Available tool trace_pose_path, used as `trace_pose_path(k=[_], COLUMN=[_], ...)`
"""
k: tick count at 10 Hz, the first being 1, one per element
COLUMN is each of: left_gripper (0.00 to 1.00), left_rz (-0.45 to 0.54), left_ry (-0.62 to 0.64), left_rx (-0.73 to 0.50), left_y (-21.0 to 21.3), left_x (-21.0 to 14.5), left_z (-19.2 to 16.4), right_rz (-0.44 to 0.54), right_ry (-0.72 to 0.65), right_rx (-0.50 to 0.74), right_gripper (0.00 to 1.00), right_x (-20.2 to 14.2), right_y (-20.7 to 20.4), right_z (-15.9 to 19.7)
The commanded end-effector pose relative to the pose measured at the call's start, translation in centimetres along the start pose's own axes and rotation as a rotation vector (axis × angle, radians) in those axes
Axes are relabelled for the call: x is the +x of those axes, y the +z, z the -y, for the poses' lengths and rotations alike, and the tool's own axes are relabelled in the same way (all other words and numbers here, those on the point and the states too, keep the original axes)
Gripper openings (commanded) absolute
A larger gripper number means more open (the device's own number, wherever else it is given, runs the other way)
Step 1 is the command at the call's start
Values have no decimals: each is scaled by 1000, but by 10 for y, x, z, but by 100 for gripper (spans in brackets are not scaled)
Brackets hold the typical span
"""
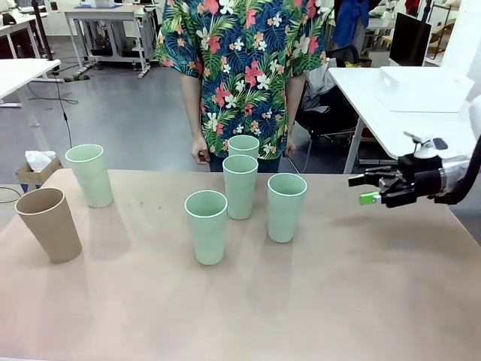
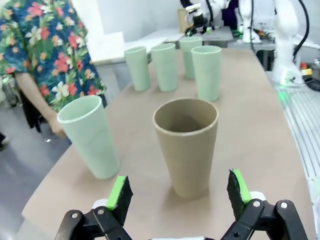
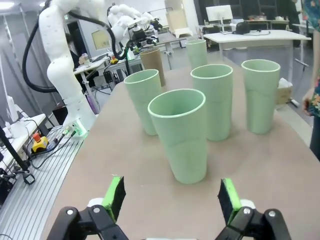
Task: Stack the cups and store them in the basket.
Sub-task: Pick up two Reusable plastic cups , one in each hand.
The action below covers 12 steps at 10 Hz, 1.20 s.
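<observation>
Cups first, front view: tan brown matte tumbler (image 1: 49, 223) by the table's (image 1: 338, 301) left edge, five pale mint green tumblers (image 1: 240, 186), one near the far left corner, four clustered mid-table. The right gripper (image 1: 362, 189) hovers at the right edge, jaws wide, empty.

Left wrist view: left gripper (image 2: 178, 191) spread wide, empty, tan brown matte tumbler just ahead, centred between the jaws.

Right wrist view: nearest mint tumbler (image 3: 180, 136) stands centred just beyond the spread jaws.

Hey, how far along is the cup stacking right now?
Done: nothing yet; the tan cup and the five mint green cups stand apart on the table, none nested. In hand: nothing; left gripper faces the tan cup, right gripper a green one, both open. Left: all stacking and storing.
</observation>
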<state>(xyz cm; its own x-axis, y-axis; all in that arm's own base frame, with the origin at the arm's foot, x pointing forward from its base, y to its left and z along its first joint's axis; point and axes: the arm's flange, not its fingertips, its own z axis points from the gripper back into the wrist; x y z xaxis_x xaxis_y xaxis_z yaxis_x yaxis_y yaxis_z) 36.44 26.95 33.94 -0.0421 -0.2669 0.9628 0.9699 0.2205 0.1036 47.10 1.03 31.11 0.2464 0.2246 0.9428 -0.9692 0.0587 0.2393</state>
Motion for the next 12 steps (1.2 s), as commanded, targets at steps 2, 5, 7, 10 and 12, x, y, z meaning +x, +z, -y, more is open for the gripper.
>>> trace_pose_path(k=[2,5,7,10,12], left_gripper=[100,100,100,100,100], left_rz=[90,108,93,93,145], left_ry=[33,81,86,96,114], left_rx=[-136,-144,-134,-140,-204], left_y=[-1,-16,-19,-20,-42], left_x=[-40,-54,-47,-53,-61], left_z=[-20,-25,-26,-30,-30], right_rz=[62,162,67,67,105], right_ry=[71,100,64,64,100], right_rx=[-5,-67,-4,-4,-33], right_gripper=[100,100,100,100,100], right_x=[-29,-44,-40,-40,-46], right_y=[-21,-37,-27,-27,-46], right_z=[-11,-11,-10,-10,-10])
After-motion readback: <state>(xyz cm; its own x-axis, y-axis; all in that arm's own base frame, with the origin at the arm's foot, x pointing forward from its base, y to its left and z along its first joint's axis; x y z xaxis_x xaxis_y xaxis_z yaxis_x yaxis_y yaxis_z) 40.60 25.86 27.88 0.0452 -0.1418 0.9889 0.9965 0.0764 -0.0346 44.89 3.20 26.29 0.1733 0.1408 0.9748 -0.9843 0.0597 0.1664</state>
